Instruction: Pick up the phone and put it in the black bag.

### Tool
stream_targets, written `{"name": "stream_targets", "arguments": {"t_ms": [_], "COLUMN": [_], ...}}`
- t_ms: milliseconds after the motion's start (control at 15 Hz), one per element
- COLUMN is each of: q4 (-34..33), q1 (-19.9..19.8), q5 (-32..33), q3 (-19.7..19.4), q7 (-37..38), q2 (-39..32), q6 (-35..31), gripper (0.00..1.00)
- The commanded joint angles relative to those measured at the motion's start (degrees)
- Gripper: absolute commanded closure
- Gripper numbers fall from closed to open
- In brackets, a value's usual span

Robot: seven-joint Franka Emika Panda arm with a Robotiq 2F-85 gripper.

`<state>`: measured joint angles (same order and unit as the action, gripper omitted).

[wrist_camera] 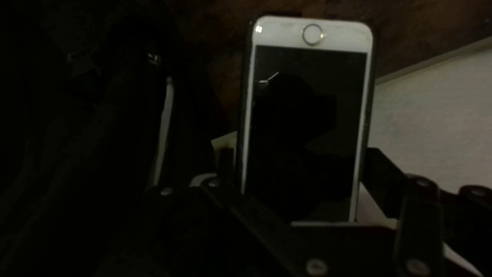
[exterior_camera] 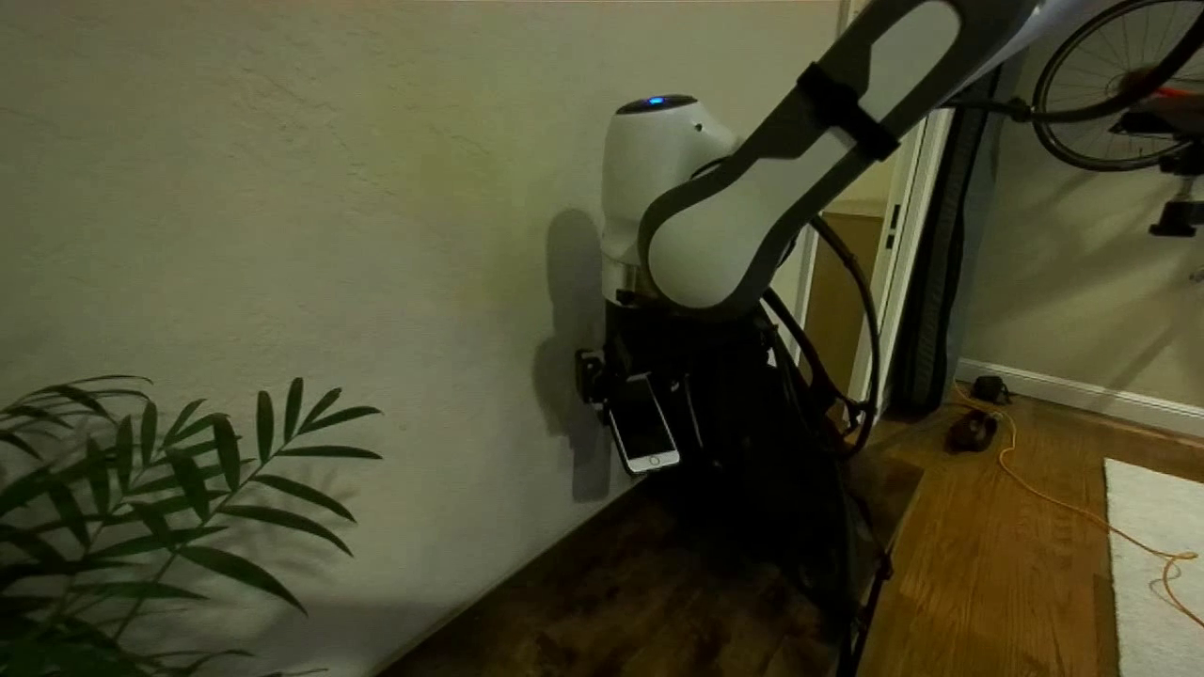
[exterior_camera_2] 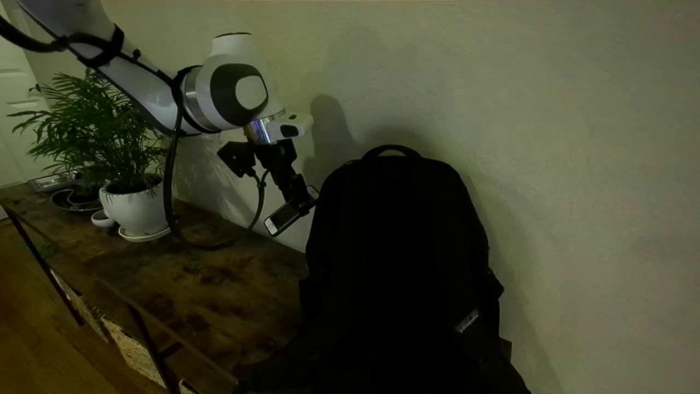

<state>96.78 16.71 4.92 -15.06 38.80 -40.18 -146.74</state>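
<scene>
Along the bottom of the wrist view, the gripper (wrist_camera: pixel 300 165) is clamped on the phone (wrist_camera: pixel 307 115) across both long edges, probably so the button end is free to go in first. The phone takes up that frame's centre right: white face, unlit screen with faint reflections, round button near the top, dark rim. In an exterior view it hangs tilted at centre left, just beside the upper left edge of the black bag (exterior_camera_2: pixel 399 262); the bag stands upright on the table (exterior_camera_2: pixel 208 273), presumably to take things from above. The gloom hides whether its mouth is open. Beyond, at upper left, a potted plant (exterior_camera_2: pixel 115 148) sits well apart, likely just decoration.
</scene>
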Motion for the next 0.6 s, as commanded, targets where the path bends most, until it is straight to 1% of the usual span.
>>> {"name": "stream_targets", "arguments": {"t_ms": [0,533], "q4": [4.4,8.5], "q1": [1.7,2.6], "q5": [4.4,13.8], "q3": [-2.6,-5.2], "q7": [5.0,14.4], "q2": [5.4,11.1], "q6": [-1.4,-2.0], "gripper": [0.43,0.43]}}
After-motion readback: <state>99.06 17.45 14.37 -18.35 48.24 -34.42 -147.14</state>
